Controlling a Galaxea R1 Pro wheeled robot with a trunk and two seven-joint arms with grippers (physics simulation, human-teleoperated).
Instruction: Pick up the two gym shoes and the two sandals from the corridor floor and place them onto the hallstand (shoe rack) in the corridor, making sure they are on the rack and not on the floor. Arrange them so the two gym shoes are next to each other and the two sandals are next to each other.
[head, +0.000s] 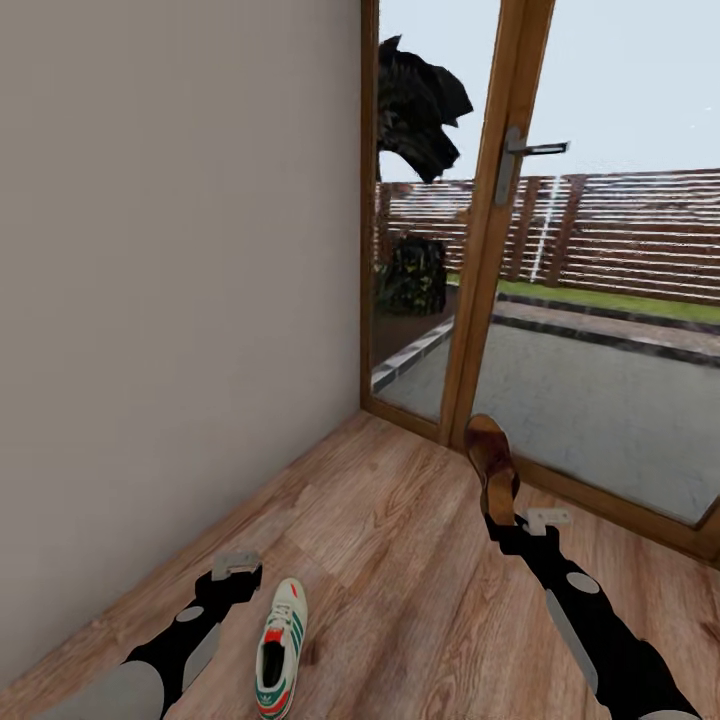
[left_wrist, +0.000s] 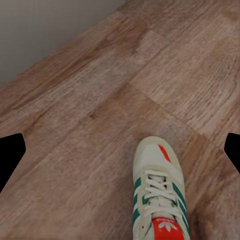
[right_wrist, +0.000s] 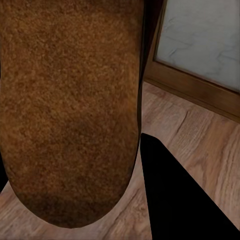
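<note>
Right gripper is clamped on one brown sandal and holds it up off the corridor floor, sole end-on, toe pointing away toward the glass door. In the right wrist view the sandal's rough brown face sits pressed against a dark finger — grip looks firm.

Left gripper hangs low over the planks near the beige wall, carrying nothing. In the left wrist view its two dark fingertips sit at opposite edges of the frame, so the jaws stand wide apart.

One gym shoe lies upright on the floor just beside the left gripper, toe pointing forward. The left wrist view shows the same shoe — white laces, green stripes, red-orange tongue patch.

Outside the door: paving, a slatted fence, a dark plant.
</note>
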